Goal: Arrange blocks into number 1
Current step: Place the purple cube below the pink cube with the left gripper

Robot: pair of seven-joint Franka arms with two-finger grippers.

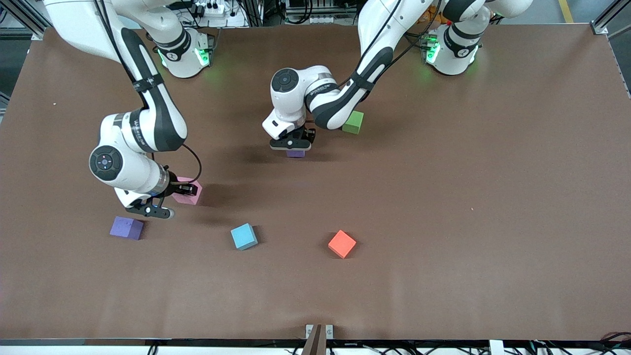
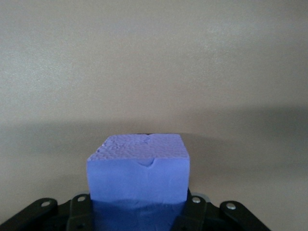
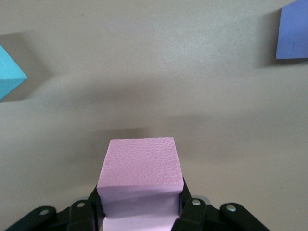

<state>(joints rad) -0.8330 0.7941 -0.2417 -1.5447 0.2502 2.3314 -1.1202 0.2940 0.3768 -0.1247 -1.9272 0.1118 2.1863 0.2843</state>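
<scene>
Nearest the front camera sits the orange cube (image 1: 342, 244), with the cyan cube (image 1: 244, 236) beside it toward my right arm's end of the table, and a purple block (image 1: 126, 228) resting on the table farther along toward that same end. Both of my grippers hold something. My right gripper (image 1: 167, 199) is clamped on a pink block (image 1: 188, 190), its fingers (image 3: 188, 206) pressed against the block's two sides; it hangs high over the table between the purple block and the cyan cube, and both of those show at the edges of my right wrist view (image 3: 293, 30) (image 3: 9, 72). My left gripper (image 1: 292, 144), reaching in toward the middle of the table, is closed on a second purple block (image 2: 138, 175), which peeks out just under the jaws in the front view (image 1: 296, 153); I cannot tell whether it touches the tabletop. A green block (image 1: 353, 122) lies on the table just beside my left forearm, farther from the front camera than the orange cube and well apart from it.
</scene>
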